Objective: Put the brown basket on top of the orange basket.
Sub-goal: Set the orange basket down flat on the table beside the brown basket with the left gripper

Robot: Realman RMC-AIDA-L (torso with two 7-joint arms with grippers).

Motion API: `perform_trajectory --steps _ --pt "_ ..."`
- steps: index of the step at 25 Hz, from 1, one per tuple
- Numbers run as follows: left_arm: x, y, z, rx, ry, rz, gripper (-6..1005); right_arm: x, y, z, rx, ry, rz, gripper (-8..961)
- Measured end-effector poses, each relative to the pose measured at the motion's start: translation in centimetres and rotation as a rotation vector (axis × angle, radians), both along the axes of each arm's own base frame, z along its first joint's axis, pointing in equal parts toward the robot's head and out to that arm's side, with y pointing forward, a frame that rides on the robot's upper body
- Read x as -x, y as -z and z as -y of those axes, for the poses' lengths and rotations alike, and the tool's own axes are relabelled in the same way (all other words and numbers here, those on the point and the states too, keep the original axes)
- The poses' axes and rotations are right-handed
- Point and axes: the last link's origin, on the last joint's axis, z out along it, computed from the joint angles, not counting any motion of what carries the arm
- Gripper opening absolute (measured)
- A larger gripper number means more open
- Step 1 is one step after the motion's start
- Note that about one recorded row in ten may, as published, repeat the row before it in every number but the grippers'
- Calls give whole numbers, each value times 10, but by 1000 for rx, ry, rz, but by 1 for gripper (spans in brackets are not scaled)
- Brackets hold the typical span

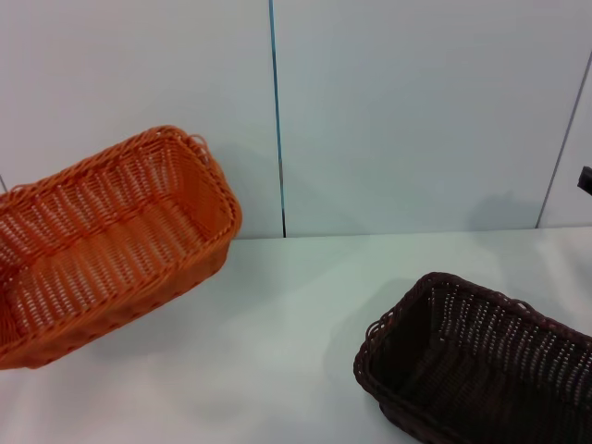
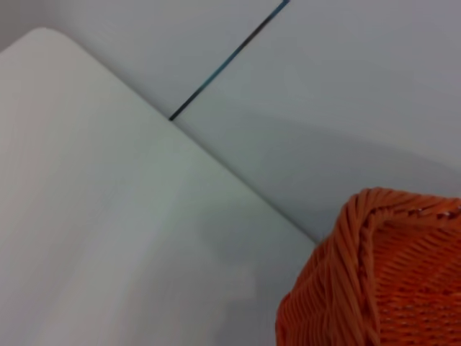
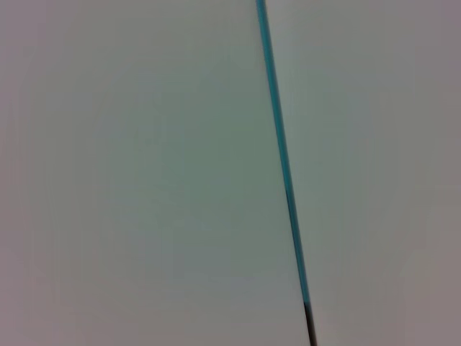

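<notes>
No fingers show in any view, so whether either gripper is spread or closed cannot be told. The orange basket (image 1: 106, 242) sits at the robot's left, tilted, its far end raised against the backdrop of the wall panels (image 1: 416, 102), its near end running off the left edge of the head view. The left wrist view catches one braided corner of it (image 2: 374, 288) close up, with the white table (image 2: 94, 216) beyond and the dark seam (image 2: 223, 61) between panels rising from the table's back edge. The brown basket (image 1: 481, 365) rests flat on the table (image 1: 277, 351) at the robot's near right, cut off by the lower right corner, well apart from the orange one, bare tabletop between them. A small dark part (image 1: 585, 179) pokes in at the far right edge; what it is cannot be told. The right wrist view shows only wall and a teal seam (image 3: 282, 166).
</notes>
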Motion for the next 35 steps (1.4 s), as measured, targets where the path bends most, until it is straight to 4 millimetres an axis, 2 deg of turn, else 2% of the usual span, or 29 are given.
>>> perform_trajectory --steps 6,12,23,30,35 --pt "-13 -15 6 -15 67 61 120 -1 -2 0 -3 1 4 652" --pt "-28 -16 2 9 124 60 120 0 -3 0 -6 0 8 651" --pt "-53 11 -16 89 190 27 121 -1 -5 0 -7 -3 24 648" --pt "-56 20 -18 98 195 29 121 -1 -6 0 -9 -4 28 647" --pt "-57 34 -21 105 192 31 121 0 -6 0 -9 -6 30 645"
